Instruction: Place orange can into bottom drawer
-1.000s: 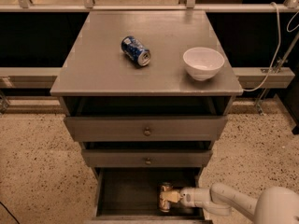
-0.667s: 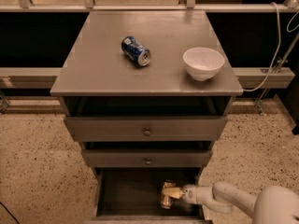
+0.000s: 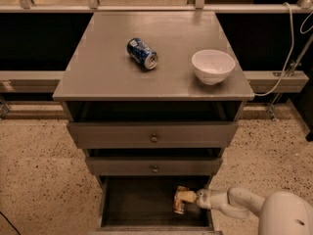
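Arm [image 3: 247,204]: white, reaching in from the lower right corner toward the cabinet's open lowest compartment.
Gripper [image 3: 194,198]: at the arm's tip, inside the right part of the bottom drawer; its fingers are pinching the orange can from the right.
Orange can [image 3: 180,201]: held at the gripper's tip within the bottom drawer, roughly upright with a slight tilt, right of the drawer's centre.
Bottom drawer [image 3: 132,204]: pulled out, dark interior exposed, with the can and gripper in its right half.
Middle drawer [image 3: 122,166]: slightly drawn out, round knob at centre.
Top drawer [image 3: 112,135]: drawn out a little further, round knob at centre.
Surface [image 3: 102,72]: grey cabinet top.
White bowl [image 3: 212,66]: upright near the right front edge of the surface.
Blue can [image 3: 142,53]: lying on its side near the surface's centre, well apart from the bowl.
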Tool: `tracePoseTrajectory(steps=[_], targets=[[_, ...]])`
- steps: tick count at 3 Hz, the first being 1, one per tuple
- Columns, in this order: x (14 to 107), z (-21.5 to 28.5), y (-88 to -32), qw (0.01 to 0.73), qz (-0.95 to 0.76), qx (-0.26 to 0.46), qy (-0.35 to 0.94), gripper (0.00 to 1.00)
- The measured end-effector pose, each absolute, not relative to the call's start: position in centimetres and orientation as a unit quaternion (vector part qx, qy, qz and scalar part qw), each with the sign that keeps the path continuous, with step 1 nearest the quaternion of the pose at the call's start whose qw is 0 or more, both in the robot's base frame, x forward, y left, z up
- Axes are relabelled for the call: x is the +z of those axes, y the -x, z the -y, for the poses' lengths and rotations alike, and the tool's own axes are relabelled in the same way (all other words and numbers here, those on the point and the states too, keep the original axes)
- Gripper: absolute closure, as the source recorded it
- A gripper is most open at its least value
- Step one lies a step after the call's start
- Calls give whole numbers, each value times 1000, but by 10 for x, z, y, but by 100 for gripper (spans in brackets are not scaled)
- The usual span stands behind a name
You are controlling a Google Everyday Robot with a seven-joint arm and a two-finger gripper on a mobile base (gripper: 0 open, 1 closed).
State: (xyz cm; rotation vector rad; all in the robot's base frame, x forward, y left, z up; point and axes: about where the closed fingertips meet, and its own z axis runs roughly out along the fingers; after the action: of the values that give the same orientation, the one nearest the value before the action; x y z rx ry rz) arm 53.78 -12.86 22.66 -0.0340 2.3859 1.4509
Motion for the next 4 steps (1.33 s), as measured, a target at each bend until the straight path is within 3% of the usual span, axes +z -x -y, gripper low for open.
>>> tracePoseTrajectory(steps=[1, 4], targets=[[204, 134, -531, 160, -863, 479, -2, 74], [203, 127, -531, 158, -861, 483, 0, 6]])
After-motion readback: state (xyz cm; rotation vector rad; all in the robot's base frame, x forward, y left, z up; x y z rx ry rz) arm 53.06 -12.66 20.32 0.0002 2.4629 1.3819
